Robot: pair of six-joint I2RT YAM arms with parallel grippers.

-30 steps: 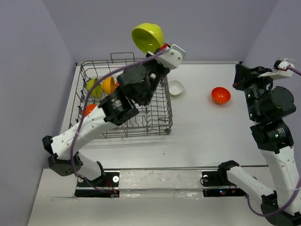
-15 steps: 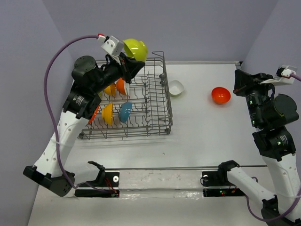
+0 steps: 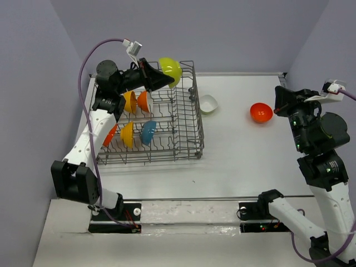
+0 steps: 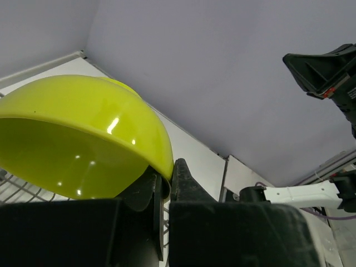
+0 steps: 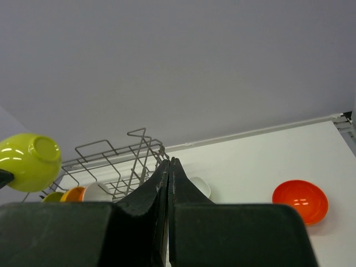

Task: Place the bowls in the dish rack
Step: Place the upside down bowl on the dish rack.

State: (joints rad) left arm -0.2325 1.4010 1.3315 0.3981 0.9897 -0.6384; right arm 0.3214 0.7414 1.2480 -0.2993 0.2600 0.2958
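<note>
My left gripper (image 3: 162,78) is shut on the rim of a lime green bowl (image 3: 170,69), holding it tilted above the far edge of the grey wire dish rack (image 3: 198,123). The left wrist view shows the rim pinched between the fingers (image 4: 183,183), with the lime green bowl (image 4: 83,133) up and to their left. Several bowls stand inside the rack, among them a teal bowl (image 3: 148,132) and an orange-yellow bowl (image 3: 127,134). A white bowl (image 3: 208,104) and a red-orange bowl (image 3: 261,113) lie on the table. My right gripper (image 3: 278,99) hovers near the red-orange bowl, shut and empty.
The rack fills the left half of the white table (image 3: 239,156). Grey walls close in at the back and on both sides. In the right wrist view the rack (image 5: 111,153), the white bowl (image 5: 201,187) and the red-orange bowl (image 5: 299,200) show beyond the right gripper (image 5: 168,164).
My left arm has swung over to the rack's left side and brought the lime green bowl down, close over the rack's far edge. The right arm has barely shifted.
</note>
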